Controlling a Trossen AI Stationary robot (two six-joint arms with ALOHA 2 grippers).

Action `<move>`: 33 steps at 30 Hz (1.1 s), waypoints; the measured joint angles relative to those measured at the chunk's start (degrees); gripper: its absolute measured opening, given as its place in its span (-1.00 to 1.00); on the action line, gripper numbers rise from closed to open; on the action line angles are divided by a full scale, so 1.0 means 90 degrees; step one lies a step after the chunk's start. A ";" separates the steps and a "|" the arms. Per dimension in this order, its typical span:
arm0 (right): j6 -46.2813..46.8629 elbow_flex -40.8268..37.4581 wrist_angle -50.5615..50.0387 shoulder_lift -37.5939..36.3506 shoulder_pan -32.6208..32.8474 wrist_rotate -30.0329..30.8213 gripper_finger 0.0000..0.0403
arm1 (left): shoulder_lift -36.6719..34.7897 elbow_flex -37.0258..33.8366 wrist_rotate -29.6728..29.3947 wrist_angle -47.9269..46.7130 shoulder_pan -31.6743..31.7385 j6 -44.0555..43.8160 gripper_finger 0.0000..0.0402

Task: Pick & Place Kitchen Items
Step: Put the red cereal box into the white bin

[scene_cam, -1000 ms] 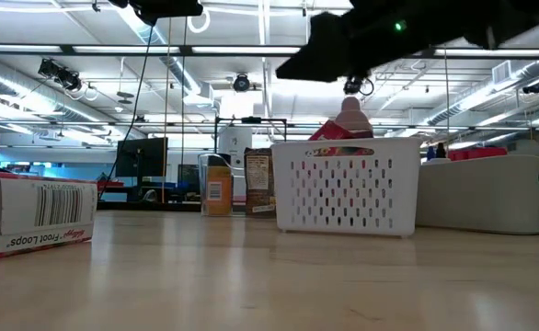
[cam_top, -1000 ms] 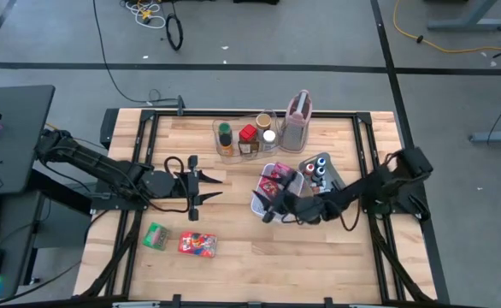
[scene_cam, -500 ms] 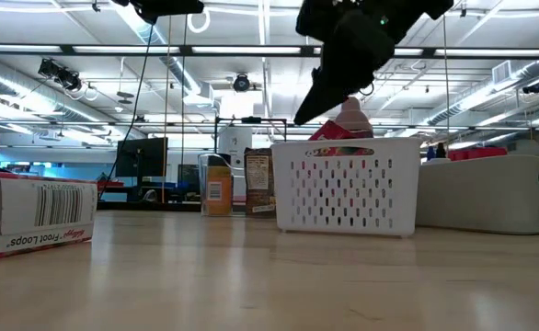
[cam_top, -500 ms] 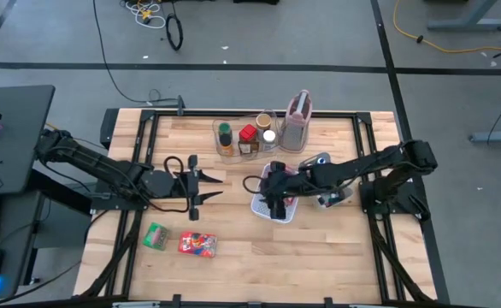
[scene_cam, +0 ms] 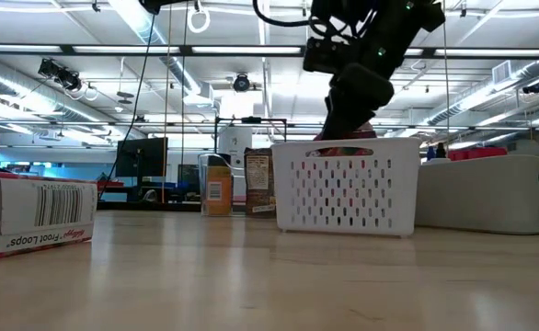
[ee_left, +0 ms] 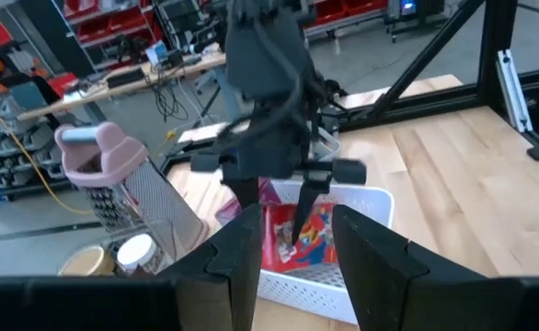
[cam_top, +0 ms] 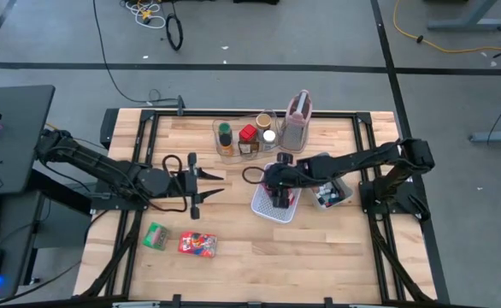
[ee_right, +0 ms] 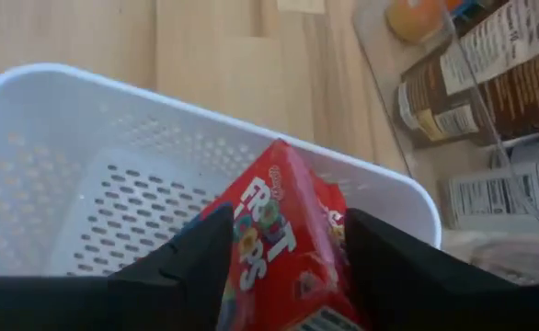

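Here my right pincer [cam_top: 278,195] hangs nose-down inside the white mesh basket [ee_right: 86,119], its fingers apart on either side of a red Froot Loops packet [ee_right: 283,253] that stands tilted against the basket's wall. Whether the pads [ee_right: 187,267] touch the packet I cannot tell; they look spread, not clamped. I judge this the grasping step: the packet is in the basket and the grip and lift-out remain. The next move is to close my fingers on the packet. My left pincer [cam_top: 201,185] waits well off to the side, fingers apart, with a green packet [cam_top: 156,235] and another red packet [cam_top: 197,244] on the worktop [cam_top: 233,257] near it.
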 joint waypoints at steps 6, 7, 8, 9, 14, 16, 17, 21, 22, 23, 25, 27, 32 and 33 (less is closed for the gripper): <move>-0.0062 0.0000 -0.0143 -0.0002 -0.0047 -0.0008 -0.24 | 0.0000 0.0000 -0.0008 0.0088 0.0000 0.0269 -0.29; -0.0063 0.0000 -0.0141 -0.0002 -0.0057 -0.0009 -0.33 | 0.0000 0.0000 -0.0032 0.0095 0.0000 0.0295 -0.29; -0.0064 0.0000 -0.0129 -0.0002 -0.0060 -0.0011 -0.41 | 0.0000 0.0000 -0.0045 0.0104 0.0000 0.0331 -0.29; -0.0064 0.0000 -0.0111 -0.0005 -0.0060 -0.0015 -0.49 | 0.0000 0.0000 -0.0050 0.0105 0.0000 0.0353 -0.29; 0.0072 0.0000 -0.0045 -0.0027 -0.0038 -0.0062 -0.79 | 0.0000 0.0000 -0.0051 0.0151 0.0000 0.0410 -0.29; 0.0317 0.0000 -0.0057 -0.0097 0.0001 -0.0021 -0.84 | 0.0000 0.0000 -0.0053 0.0151 0.0000 0.0410 -0.29; 0.0447 0.0000 -0.0070 -0.0149 0.0037 -0.0002 -0.85 | 0.0000 0.0000 -0.0053 0.0151 0.0000 0.0410 -0.29; 0.0797 -0.0007 -0.0070 -0.0514 0.0330 0.0507 -0.87 | 0.0000 0.0000 -0.0052 0.0151 0.0000 0.0410 -0.29; 0.0848 -0.0007 -0.0074 -0.0607 0.0449 0.0823 -0.87 | 0.0000 0.0000 -0.0053 0.0151 0.0000 0.0410 -0.29; 0.0889 -0.0007 -0.0087 -0.0680 0.0565 0.1218 -0.87 | 0.0000 0.0000 -0.0053 0.0151 0.0001 0.0410 -0.29; 0.0988 -0.0007 -0.0129 -0.0785 0.0811 0.2005 -0.88 | 0.0000 0.0000 -0.0053 0.0151 0.0000 0.0410 -0.29; 0.1196 -0.0007 -0.0120 -0.0809 0.1057 0.2791 -0.88 | 0.0000 0.0000 -0.0053 0.0148 0.0002 0.0410 -0.29; 0.1431 -0.0273 0.0562 -0.0590 0.1620 0.4299 -0.88 | 0.0000 0.0000 -0.0052 0.0148 0.0000 0.0408 -0.29; 0.1425 -0.0400 0.0821 -0.0555 0.1689 0.4397 -0.88 | 0.0000 0.0000 -0.0053 0.0148 0.0000 0.0408 -0.29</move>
